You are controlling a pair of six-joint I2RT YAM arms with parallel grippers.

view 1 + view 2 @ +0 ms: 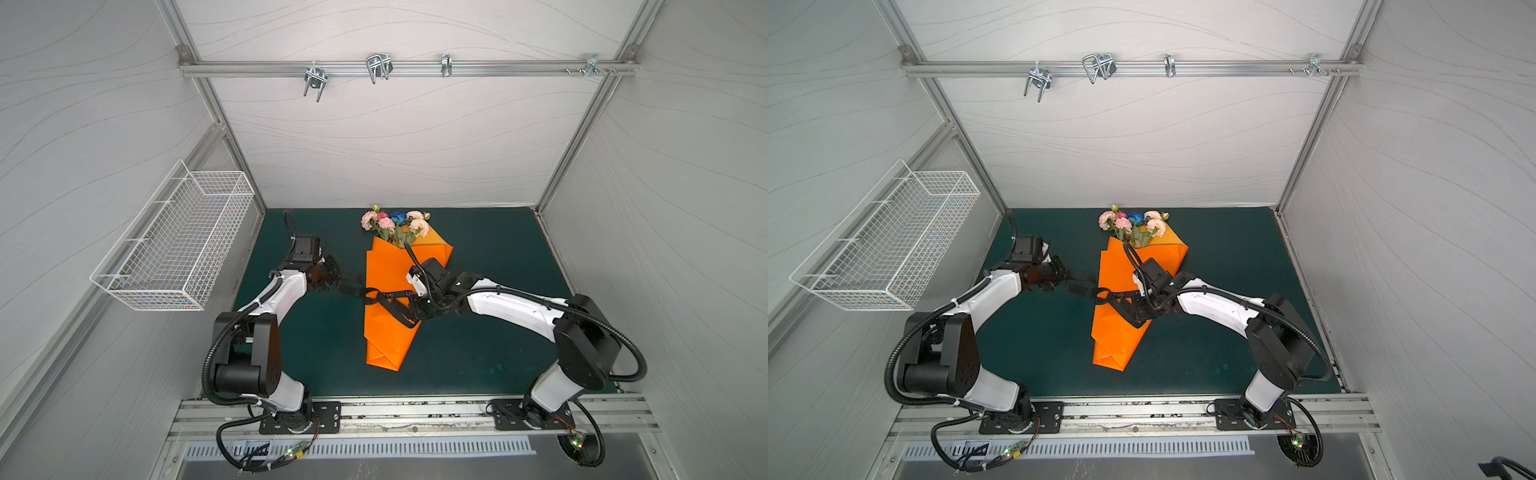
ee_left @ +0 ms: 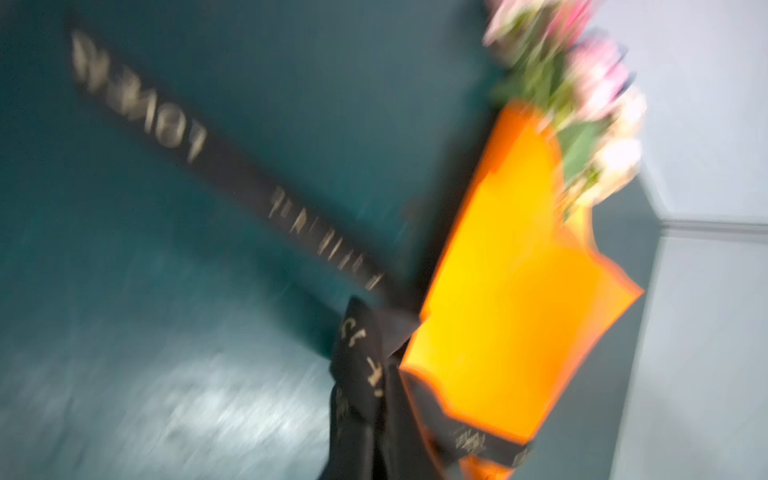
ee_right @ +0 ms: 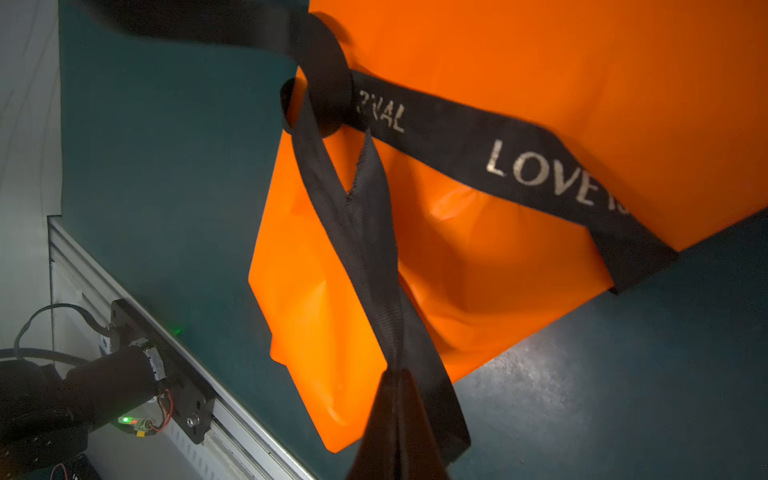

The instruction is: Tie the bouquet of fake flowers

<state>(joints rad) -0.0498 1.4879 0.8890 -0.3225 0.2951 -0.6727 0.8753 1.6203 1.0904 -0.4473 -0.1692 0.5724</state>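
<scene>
Black printed ribbon (image 3: pixel 361 232) pinched fast in the closed right gripper (image 3: pixel 397 386), looped round the orange paper (image 1: pixel 386 332) wrapping the bouquet of fake flowers (image 1: pixel 395 224), laid mid-mat with blossoms toward the back wall; pull level and outward with even tension, to cinch the knot without crumpling the wrap; left gripper (image 1: pixel 338 280) at the other tail, grip or release hard to tell through the blur. Dark green mat (image 1: pixel 478 332) underneath; white walls close round, wire basket (image 1: pixel 178 249) on the left one.

Your top views look down from high overhead onto the whole surface (image 1: pixel 478 332). Both wrist cameras face the orange paper (image 3: pixel 540 62) close up; all four views share it.
</scene>
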